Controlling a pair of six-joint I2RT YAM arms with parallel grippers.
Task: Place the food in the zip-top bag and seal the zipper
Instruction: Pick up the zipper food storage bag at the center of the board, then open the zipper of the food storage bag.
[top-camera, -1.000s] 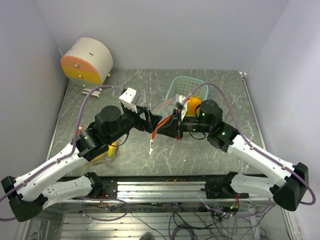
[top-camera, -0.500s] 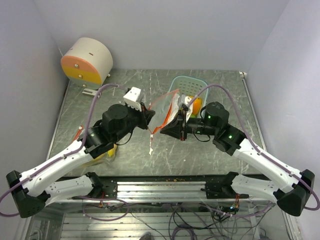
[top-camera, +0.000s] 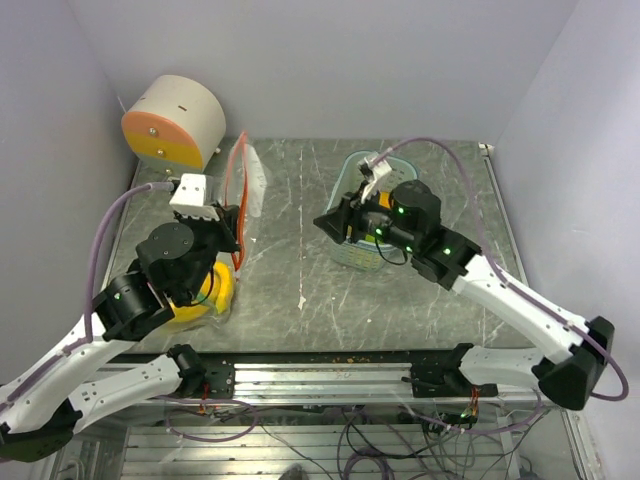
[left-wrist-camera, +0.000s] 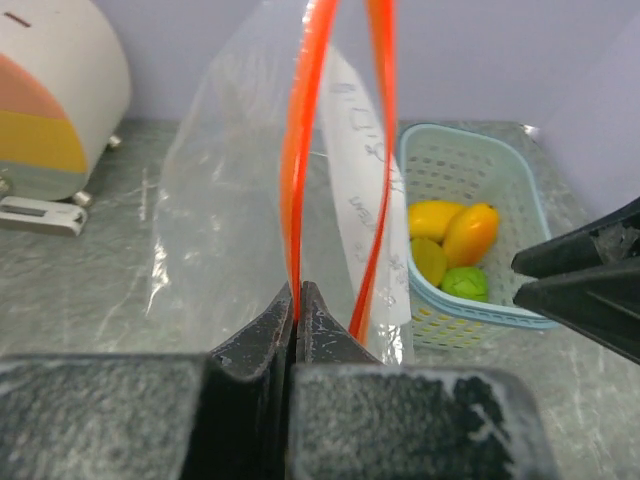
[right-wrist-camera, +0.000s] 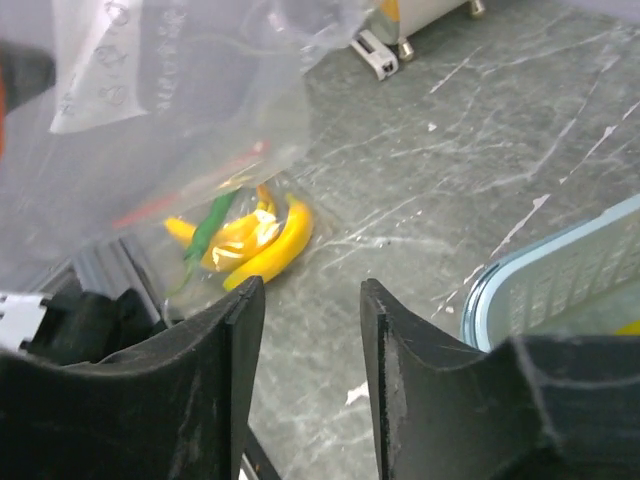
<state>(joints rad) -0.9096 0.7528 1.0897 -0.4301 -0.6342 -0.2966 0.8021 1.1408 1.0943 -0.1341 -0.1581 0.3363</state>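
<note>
Zip-top bag (left-wrist-camera: 230, 200) held by zipper (left-wrist-camera: 300, 180) in left gripper (left-wrist-camera: 297, 310); right gripper (right-wrist-camera: 308, 300) agape, apart

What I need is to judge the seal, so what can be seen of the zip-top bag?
The zip-top bag is clear, thin, crinkled plastic with a white printed label and a red-orange zipper along its mouth. The zipper's two strips stand parted, so the mouth is open. The left gripper is shut on one strip, holding the bag raised over the table's left side. The bag is empty.
</note>
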